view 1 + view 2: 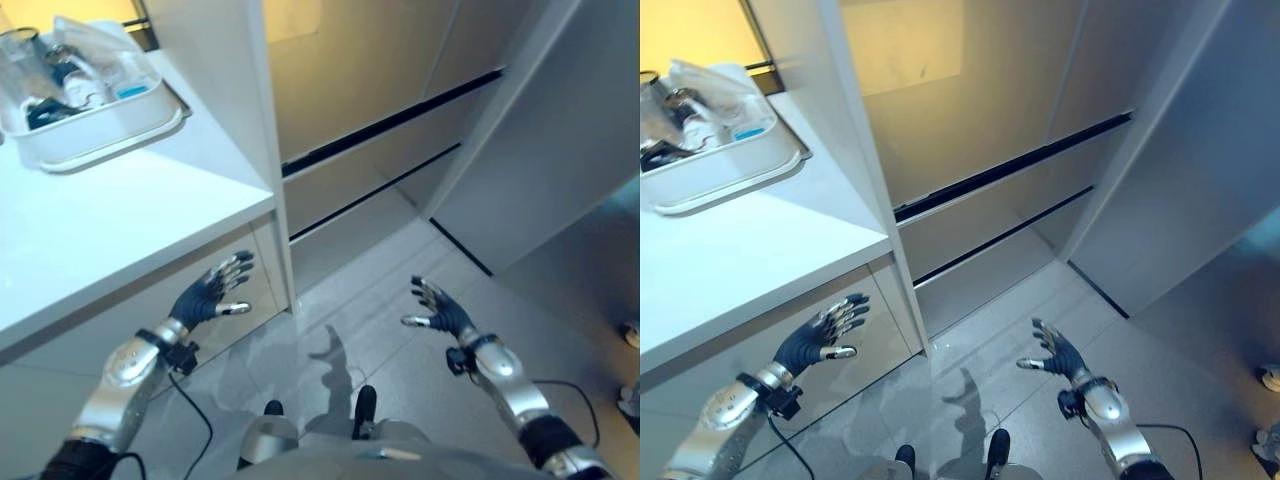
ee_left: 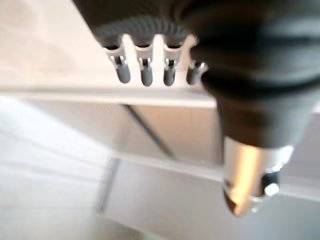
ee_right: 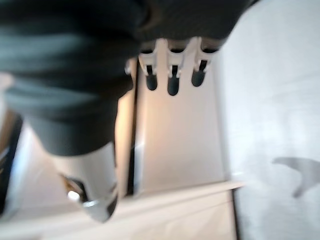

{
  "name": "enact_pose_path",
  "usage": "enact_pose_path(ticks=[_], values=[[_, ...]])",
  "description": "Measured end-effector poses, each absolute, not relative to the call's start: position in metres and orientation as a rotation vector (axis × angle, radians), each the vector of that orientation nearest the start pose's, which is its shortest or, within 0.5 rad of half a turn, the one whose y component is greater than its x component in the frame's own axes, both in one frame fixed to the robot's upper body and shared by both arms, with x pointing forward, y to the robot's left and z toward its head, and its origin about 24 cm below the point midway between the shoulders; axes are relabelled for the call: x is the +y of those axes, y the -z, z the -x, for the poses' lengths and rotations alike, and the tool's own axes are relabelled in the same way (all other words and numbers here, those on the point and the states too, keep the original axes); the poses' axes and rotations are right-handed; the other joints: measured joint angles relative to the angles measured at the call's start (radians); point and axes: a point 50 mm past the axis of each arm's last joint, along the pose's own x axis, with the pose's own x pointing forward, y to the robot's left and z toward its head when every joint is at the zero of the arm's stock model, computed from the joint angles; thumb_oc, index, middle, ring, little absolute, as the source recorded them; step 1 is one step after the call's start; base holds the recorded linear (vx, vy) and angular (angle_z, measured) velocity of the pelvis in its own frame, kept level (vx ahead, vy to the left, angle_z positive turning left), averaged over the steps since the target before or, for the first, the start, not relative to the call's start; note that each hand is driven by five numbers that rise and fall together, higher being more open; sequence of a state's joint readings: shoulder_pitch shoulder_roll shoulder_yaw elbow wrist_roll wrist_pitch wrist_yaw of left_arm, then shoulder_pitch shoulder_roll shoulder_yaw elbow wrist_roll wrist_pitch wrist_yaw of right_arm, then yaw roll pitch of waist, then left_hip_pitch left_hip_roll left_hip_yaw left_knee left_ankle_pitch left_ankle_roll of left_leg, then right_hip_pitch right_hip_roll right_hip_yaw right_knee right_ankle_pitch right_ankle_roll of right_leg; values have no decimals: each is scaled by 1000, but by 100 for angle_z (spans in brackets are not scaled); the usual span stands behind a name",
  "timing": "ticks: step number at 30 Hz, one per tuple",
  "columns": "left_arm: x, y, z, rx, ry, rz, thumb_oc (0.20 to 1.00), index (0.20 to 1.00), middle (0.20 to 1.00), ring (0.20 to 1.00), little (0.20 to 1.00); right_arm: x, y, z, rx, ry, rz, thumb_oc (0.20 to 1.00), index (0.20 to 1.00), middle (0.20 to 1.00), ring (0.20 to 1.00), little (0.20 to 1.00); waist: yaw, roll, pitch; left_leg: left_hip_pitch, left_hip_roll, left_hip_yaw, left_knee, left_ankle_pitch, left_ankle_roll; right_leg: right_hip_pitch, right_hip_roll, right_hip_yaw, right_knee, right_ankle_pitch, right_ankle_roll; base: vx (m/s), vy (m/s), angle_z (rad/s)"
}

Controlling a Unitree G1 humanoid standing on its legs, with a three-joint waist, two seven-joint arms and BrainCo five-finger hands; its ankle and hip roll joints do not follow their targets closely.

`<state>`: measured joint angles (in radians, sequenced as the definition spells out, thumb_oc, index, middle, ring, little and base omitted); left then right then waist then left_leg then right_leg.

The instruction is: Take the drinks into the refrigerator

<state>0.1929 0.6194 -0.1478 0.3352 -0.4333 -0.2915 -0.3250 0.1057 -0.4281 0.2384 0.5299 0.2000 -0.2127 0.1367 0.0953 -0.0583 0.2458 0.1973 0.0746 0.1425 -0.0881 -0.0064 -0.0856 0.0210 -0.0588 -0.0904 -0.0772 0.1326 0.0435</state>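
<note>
A white tray (image 1: pixel 110 135) sits at the back of the white counter (image 1: pixel 110 230), holding several bottles and clear containers (image 1: pixel 70 75). The refrigerator (image 1: pixel 380 110) stands ahead with its doors and its lower drawers (image 1: pixel 350 165) shut. My left hand (image 1: pixel 212 291) hangs open below the counter's front edge, fingers spread, holding nothing. My right hand (image 1: pixel 438 308) is open over the floor in front of the refrigerator, also empty.
A white upright panel (image 1: pixel 235 110) separates the counter from the refrigerator. Grey tiled floor (image 1: pixel 380 300) lies between me and the refrigerator. Cabinet fronts (image 1: pixel 60 350) run under the counter. Shoes of a person (image 1: pixel 632 335) show at the far right edge.
</note>
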Motion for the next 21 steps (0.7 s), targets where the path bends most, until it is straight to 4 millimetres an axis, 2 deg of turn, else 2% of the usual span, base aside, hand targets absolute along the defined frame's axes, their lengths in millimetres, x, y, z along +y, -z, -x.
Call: enact_pose_path(ticks=[1, 3, 5, 7, 9, 10, 14, 16, 21], values=[[272, 33, -177, 379, 234, -195, 1000, 1000, 1000, 1000, 1000, -226, 79, -173, 542, -207, 228, 1000, 1000, 1000, 1000, 1000, 1, -3, -13, 1, 3, 14, 0, -3, 0, -5, 2, 8, 0, 1, -1, -34, 10, -30], [273, 50, -167, 451, 211, -228, 1000, 1000, 1000, 1000, 1000, -227, 94, -155, 621, -189, 204, 1000, 1000, 1000, 1000, 1000, -33, -16, -24, 1, 1, 24, 0, -3, 0, -15, 4, 24, -2, 7, 0, -36, 7, -21], [276, 82, -152, 603, 122, -251, 1000, 1000, 1000, 1000, 1000, -228, 118, -137, 758, -155, 183, 1000, 1000, 1000, 1000, 1000, -30, -22, -53, 4, 0, 47, 0, -7, 1, -20, 5, 34, -8, 10, 3, -9, 4, -23], [274, 95, -144, 667, 110, -280, 1000, 1000, 1000, 1000, 1000, -227, 126, -126, 811, -145, 177, 1000, 1000, 1000, 1000, 1000, -32, -27, -59, 3, 0, 56, 0, -8, 2, -24, 3, 39, -14, 10, 3, 3, 14, -22], [274, 117, -125, 801, 58, -290, 1000, 1000, 1000, 1000, 1000, -228, 139, -112, 905, -117, 178, 1000, 1000, 1000, 1000, 1000, -30, -30, -69, 12, 1, 71, 0, -8, 2, -21, 2, 38, -13, 10, 4, 13, 20, -19], [273, 130, -108, 904, 20, -282, 1000, 1000, 1000, 1000, 1000, -228, 146, -101, 967, -101, 182, 1000, 1000, 1000, 1000, 1000, -35, -29, -83, 18, 1, 75, 0, -11, 1, -20, 3, 38, -13, 11, 3, 14, 16, -8], [271, 148, -71, 1092, -43, -300, 1000, 1000, 1000, 1000, 1000, -221, 160, -74, 1103, -67, 181, 1000, 1000, 1000, 1000, 1000, -44, -34, -110, 18, 0, 76, -1, -15, 6, -21, 3, 41, -12, 11, 3, 15, 10, -1], [270, 154, -51, 1180, -97, -269, 1000, 1000, 1000, 1000, 1000, -220, 162, -71, 1118, -53, 175, 1000, 1000, 1000, 1000, 1000, -49, -31, -125, 19, -1, 80, -3, -19, 8, -21, 3, 45, -13, 11, 3, 4, 8, -2], [266, 156, -49, 1191, -159, -205, 1000, 1000, 1000, 1000, 1000, -210, 163, -75, 1117, -76, 168, 1000, 1000, 1000, 1000, 1000, -35, -30, -136, 19, -4, 81, -5, -21, 10, -21, 0, 47, -13, 11, 3, 0, 0, 0]])
